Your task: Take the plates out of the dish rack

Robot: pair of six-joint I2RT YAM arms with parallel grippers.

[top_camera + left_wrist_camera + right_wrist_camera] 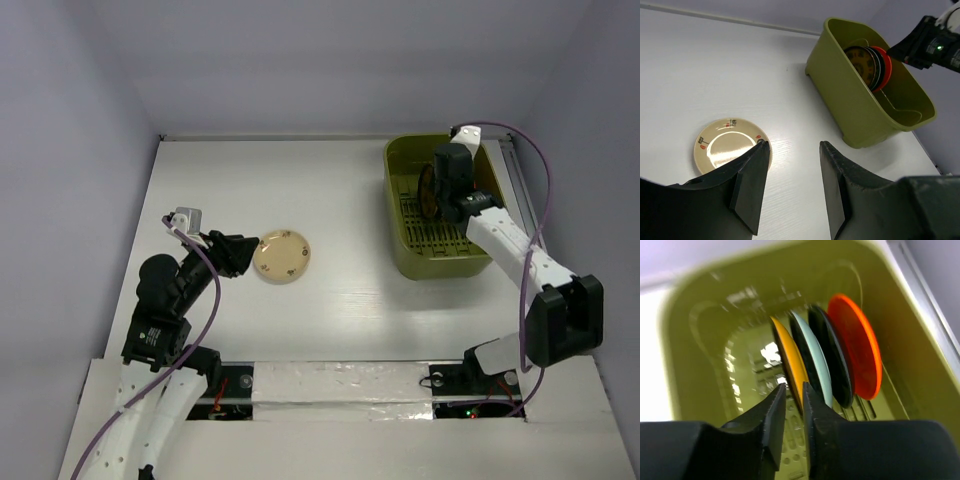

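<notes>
The dish rack (440, 265) stands on the far right part of the white worktop (340, 200). Four plates stand upright on edge inside it, packed close in a row. In the right wrist view they run from a yellow-orange plate (790, 362) on the left, through a pale blue plate and a black plate (832, 365), to a plain orange-red plate (857, 347) nearest the rack's wall. The slotted floor of the rack shows below them.

The right arm reaches over the rack's near side, and its end effector (794, 390) is down inside the tub. Its two fingers stand very close together with only a thin gap, right at the lower rim of the yellow-orange plate. I cannot tell whether they pinch that rim or merely sit against it.

The fifth plate, a cream plate (282, 256) with small spots, lies flat and face up on the worktop. It is left of centre and well apart from the rack.

The left end effector (792, 147) is just beside this plate, on its left in the overhead view. Its fingers are spread wide and hold nothing. In the left wrist view one fingertip overlaps the plate's edge, and bare worktop shows between the two fingers.
</notes>
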